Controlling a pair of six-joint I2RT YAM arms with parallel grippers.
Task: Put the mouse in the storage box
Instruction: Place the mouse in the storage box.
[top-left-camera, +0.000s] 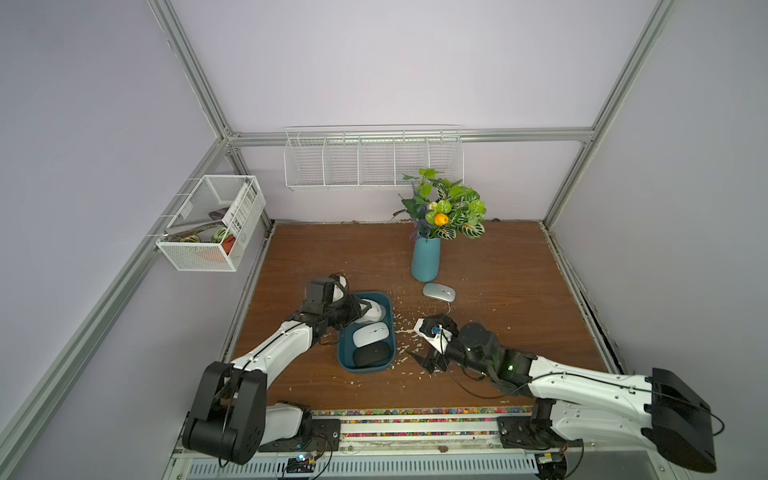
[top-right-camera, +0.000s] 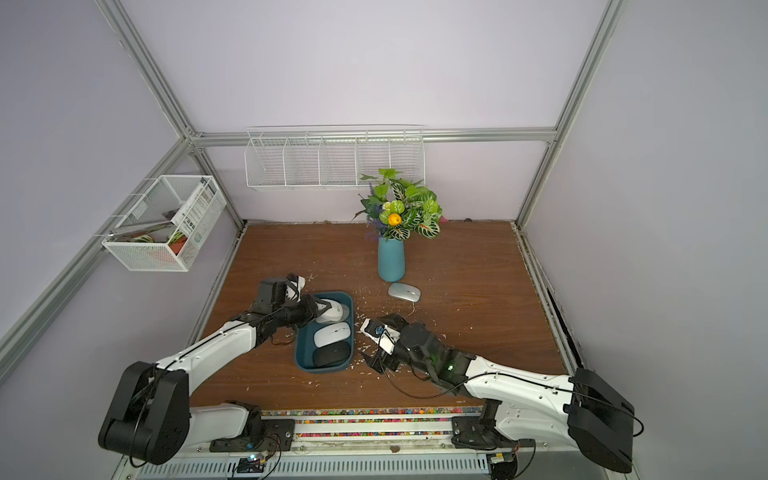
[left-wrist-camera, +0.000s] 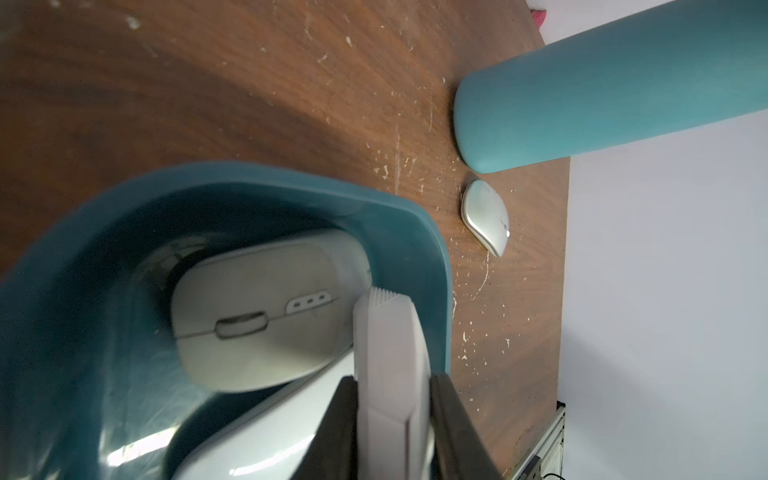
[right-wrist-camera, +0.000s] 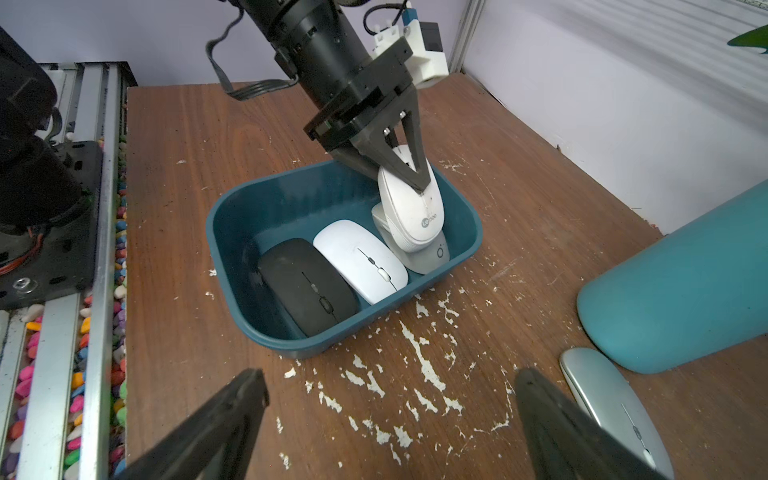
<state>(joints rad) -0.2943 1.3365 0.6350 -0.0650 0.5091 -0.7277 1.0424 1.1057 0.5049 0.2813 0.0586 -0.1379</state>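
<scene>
Wooden table (right-wrist-camera: 208, 166) — left gripper (right-wrist-camera: 401, 180) clamps a white mouse (right-wrist-camera: 415, 216) inside the storage box (right-wrist-camera: 266, 336) — right gripper (right-wrist-camera: 388, 378) spread wide.

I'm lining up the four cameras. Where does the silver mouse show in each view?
Top view: silver mouse on the table, just in front of the vase.
Top view: silver mouse just in front of the vase.
Left wrist: silver mouse by the vase, past the box rim.
Right wrist: silver mouse by the vase.
Shared landmark: the vase.
</scene>
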